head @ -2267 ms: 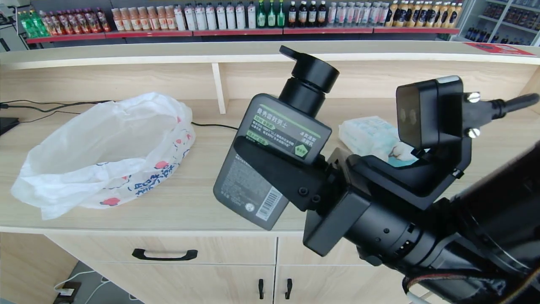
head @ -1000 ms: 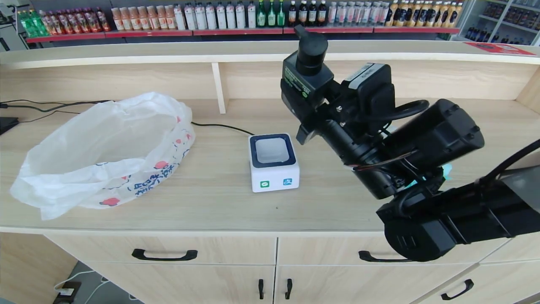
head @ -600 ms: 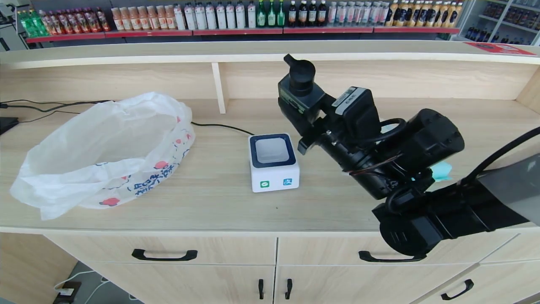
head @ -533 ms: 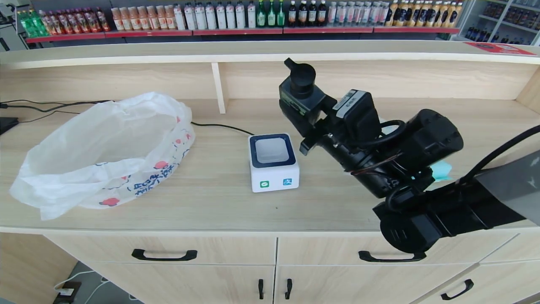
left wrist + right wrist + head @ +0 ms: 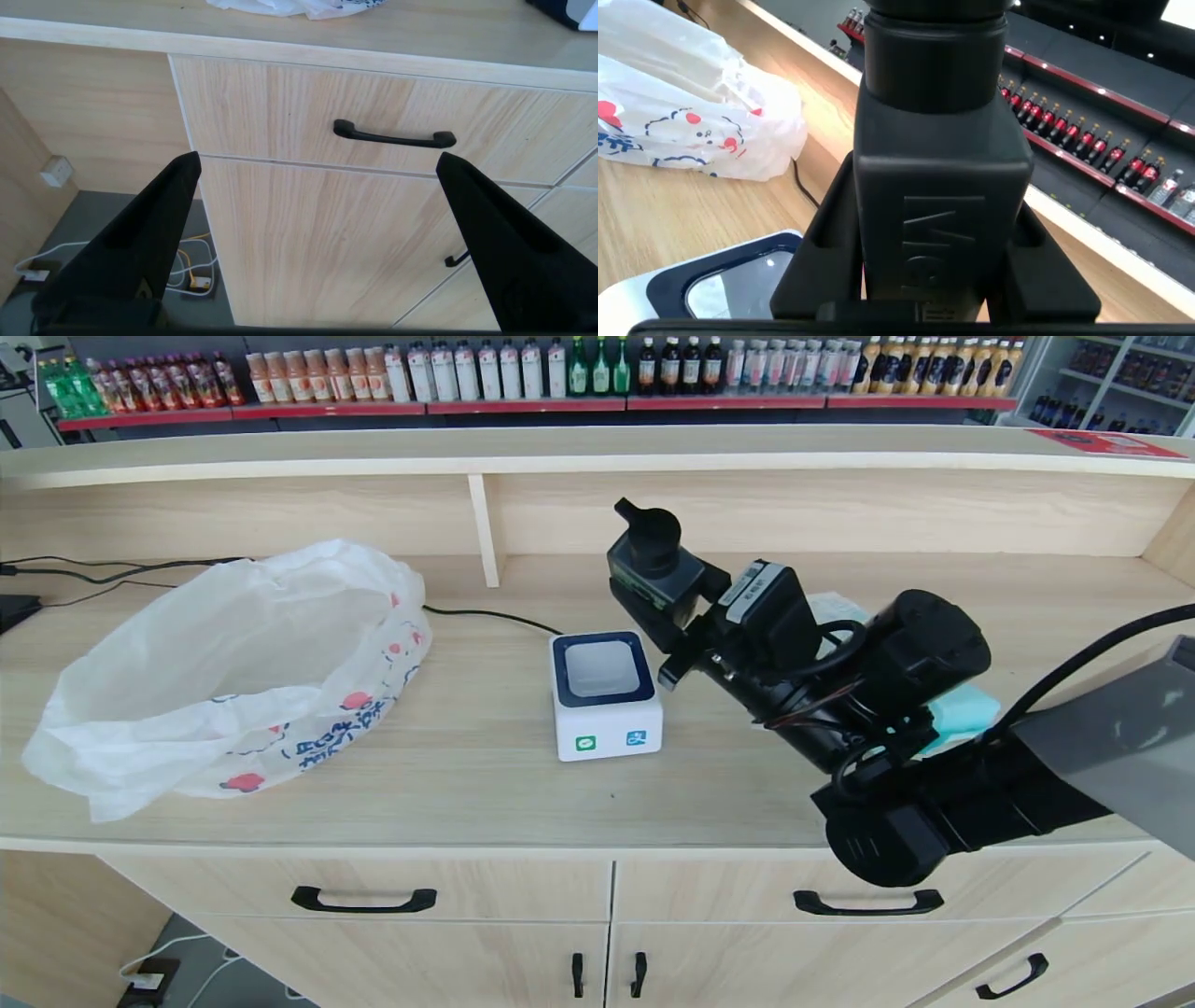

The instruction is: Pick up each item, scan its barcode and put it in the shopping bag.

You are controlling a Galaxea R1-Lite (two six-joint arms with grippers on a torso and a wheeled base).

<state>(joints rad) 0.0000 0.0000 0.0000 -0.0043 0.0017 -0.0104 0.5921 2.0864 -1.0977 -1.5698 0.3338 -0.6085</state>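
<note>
My right gripper (image 5: 686, 616) is shut on a black pump bottle (image 5: 652, 577), holding it roughly upright in the air just behind and to the right of the white barcode scanner (image 5: 605, 693). In the right wrist view the bottle (image 5: 938, 177) sits between the fingers (image 5: 822, 245), with the scanner's window (image 5: 729, 285) below it and the shopping bag (image 5: 682, 103) beyond. The white plastic shopping bag (image 5: 233, 672) lies open on the counter's left part. My left gripper (image 5: 318, 243) is open with nothing in it, low in front of the cabinet drawers.
A pale soft pack (image 5: 962, 714) lies on the counter, mostly hidden behind my right arm. A cable (image 5: 485, 613) runs from the scanner towards the bag. A drawer handle (image 5: 394, 138) faces the left gripper. A raised ledge (image 5: 560, 467) backs the counter.
The right arm has swung the bottle away from the camera, turned it upright, then lowered it leftward towards the scanner. Bag and scanner have stayed put.
</note>
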